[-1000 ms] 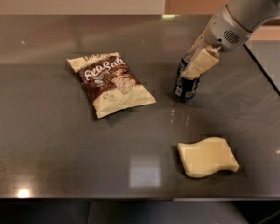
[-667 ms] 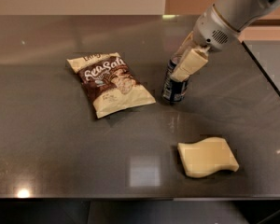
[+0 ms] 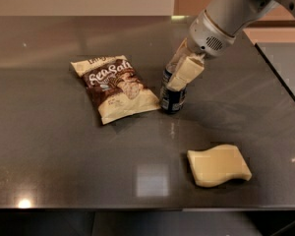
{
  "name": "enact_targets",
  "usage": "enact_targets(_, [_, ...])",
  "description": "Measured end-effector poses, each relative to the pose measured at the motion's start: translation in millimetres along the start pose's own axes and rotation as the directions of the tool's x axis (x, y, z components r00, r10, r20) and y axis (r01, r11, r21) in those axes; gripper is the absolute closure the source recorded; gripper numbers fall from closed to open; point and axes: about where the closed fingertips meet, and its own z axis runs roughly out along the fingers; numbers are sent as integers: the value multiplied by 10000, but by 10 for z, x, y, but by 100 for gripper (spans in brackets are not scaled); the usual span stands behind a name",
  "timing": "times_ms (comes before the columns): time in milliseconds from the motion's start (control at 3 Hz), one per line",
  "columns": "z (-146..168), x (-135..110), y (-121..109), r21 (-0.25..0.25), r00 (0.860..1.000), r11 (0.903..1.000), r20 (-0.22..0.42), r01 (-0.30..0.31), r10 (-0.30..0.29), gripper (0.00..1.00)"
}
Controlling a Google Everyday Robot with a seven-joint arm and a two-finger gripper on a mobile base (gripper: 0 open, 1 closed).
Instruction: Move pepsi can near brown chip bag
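The pepsi can (image 3: 172, 101) is a small dark blue can, upright on the dark glossy table (image 3: 64, 146). Only its lower body shows clearly, with faint pale marks on the blue and a lighter band at the base. Its upper part is covered by the gripper (image 3: 173, 79), which comes down on it from the upper right. The cream-coloured fingers (image 3: 186, 73) are opening around the top of the can, one pad across its front and the other at its far side. The can stands just beside the lower right corner of the brown chip bag (image 3: 115, 87); whether the two touch cannot be told. The bag lies flat and slanted, dark brown in the middle with cream edges and white lettering. The grey arm (image 3: 221, 23) runs from the gripper toward the upper right corner. A pale yellow wavy sponge-like block (image 3: 219, 165) lies well apart, nearer the front edge and to the right of the can.
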Motion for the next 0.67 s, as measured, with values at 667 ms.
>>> enact_targets(667, [96,14,-13,43,9991,9994,-274,331,-330,36])
